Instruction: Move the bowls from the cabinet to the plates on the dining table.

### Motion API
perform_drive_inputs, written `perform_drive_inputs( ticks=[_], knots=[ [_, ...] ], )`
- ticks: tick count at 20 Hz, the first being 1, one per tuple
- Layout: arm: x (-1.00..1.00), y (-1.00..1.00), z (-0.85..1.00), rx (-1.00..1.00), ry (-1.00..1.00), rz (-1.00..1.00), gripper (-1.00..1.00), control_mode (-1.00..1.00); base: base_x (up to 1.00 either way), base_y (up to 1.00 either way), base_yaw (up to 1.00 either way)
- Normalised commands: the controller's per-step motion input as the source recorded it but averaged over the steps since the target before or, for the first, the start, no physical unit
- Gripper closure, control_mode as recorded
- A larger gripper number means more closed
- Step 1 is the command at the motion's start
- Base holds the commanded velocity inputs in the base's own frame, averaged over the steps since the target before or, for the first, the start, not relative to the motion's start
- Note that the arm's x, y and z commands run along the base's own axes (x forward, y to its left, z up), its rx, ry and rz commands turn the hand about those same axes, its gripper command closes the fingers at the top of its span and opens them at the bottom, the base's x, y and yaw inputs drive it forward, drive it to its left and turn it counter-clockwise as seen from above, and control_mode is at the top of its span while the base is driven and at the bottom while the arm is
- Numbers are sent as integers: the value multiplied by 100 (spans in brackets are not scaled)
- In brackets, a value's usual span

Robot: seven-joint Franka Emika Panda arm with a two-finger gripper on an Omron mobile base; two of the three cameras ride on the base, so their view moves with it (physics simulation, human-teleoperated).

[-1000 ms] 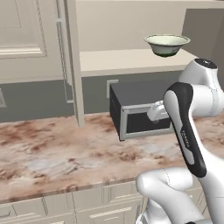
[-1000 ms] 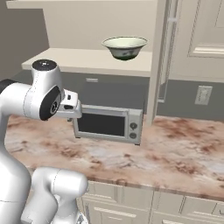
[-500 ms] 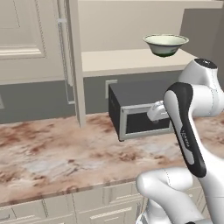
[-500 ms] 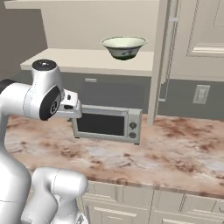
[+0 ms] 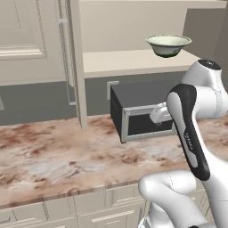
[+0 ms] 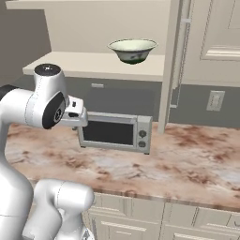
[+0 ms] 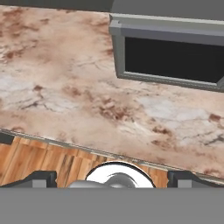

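Observation:
A pale cream-green bowl [image 5: 168, 45] [image 6: 132, 49] with a flared rim stands upright on the pale shelf of the open beige cabinet [image 5: 124, 63] [image 6: 79, 63]. My arm is folded low in front of the cabinet, well below the bowl and apart from it. In the hand view my gripper [image 7: 113, 177] looks down over the front edge of a marbled stone top [image 7: 65, 87]. Its two dark fingertips [image 7: 43, 177] stand far apart, open, with nothing between them. The plates are out of view.
A grey microwave [image 5: 138, 111] [image 6: 115, 131] [image 7: 170, 57] sits on the pinkish-brown stone top [image 5: 58, 156] [image 6: 187, 159] under the shelf. The cabinet door [image 5: 75, 67] [image 6: 169, 70] stands open, edge-on, beside the shelf. Beige drawer fronts [image 5: 89, 205] run below, and wooden floor [image 7: 35, 159] shows past the edge.

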Motion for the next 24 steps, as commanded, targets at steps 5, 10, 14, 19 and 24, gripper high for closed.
perform_drive_inputs(
  ticks=[5,10,14,19,24],
  knots=[
    [0,0,0,0,-1,0,-100,-100,0,0,0],
    [0,0,0,0,-13,-14,-100,-100,0,0,0],
    [-2,0,4,4,-21,-10,-100,-100,0,0,0],
    [0,2,19,3,-17,-12,-100,-100,0,0,0],
    [4,0,47,-3,-1,-8,-100,-100,0,0,0]
  ],
)
